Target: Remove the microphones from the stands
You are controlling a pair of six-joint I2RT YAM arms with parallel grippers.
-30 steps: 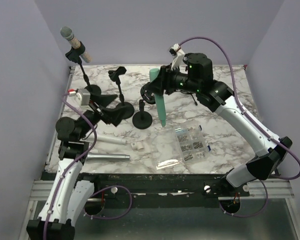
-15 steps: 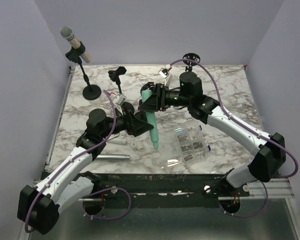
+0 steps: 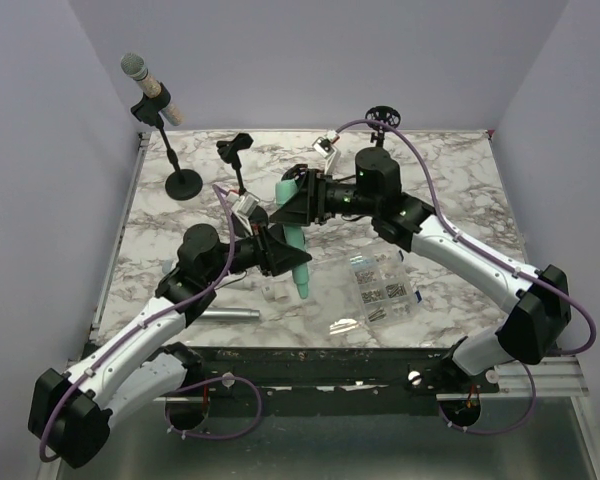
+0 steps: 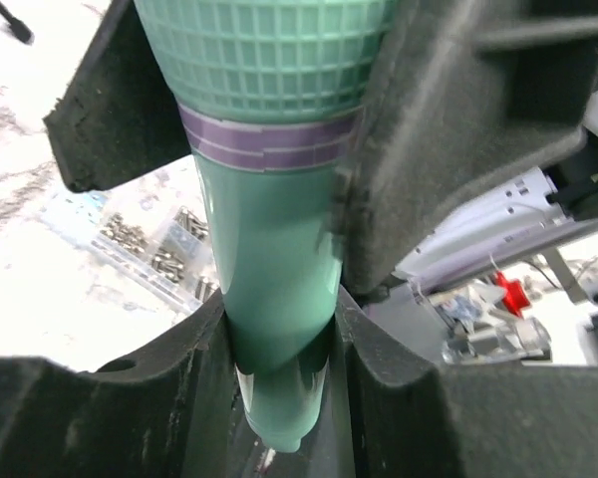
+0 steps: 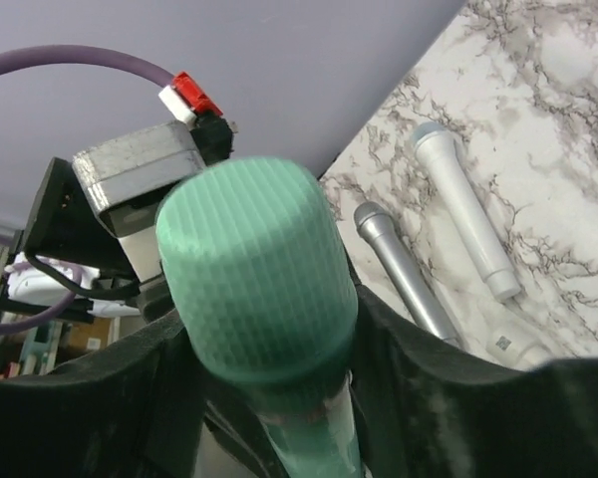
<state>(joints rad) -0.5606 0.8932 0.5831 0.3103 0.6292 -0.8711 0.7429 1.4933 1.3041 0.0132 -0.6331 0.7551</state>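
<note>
The green microphone point(image 3: 296, 258) hangs slanted over the middle of the table, mesh head up and tail down. My left gripper point(image 3: 280, 252) is shut on its smooth handle near the tail point(image 4: 279, 299). My right gripper point(image 3: 292, 200) stands round the neck just below the mesh head point(image 5: 259, 299), its jaws loosened, with dark gaps beside the neck. An empty stand point(image 3: 236, 152) with a black clip rises behind the arms. A second stand point(image 3: 183, 183) at the back left carries a grey-headed microphone point(image 3: 146, 85).
A white microphone point(image 5: 465, 227) and a silver one point(image 5: 404, 271) lie on the marble near the left arm. A clear box of screws point(image 3: 383, 287) and a small plastic bag point(image 3: 342, 326) lie front right. A black round part point(image 3: 382, 112) sits at the back.
The left arm swung in from the left and shut on the green microphone's handle. The right arm carried the microphone down and left, then widened its jaws.
</note>
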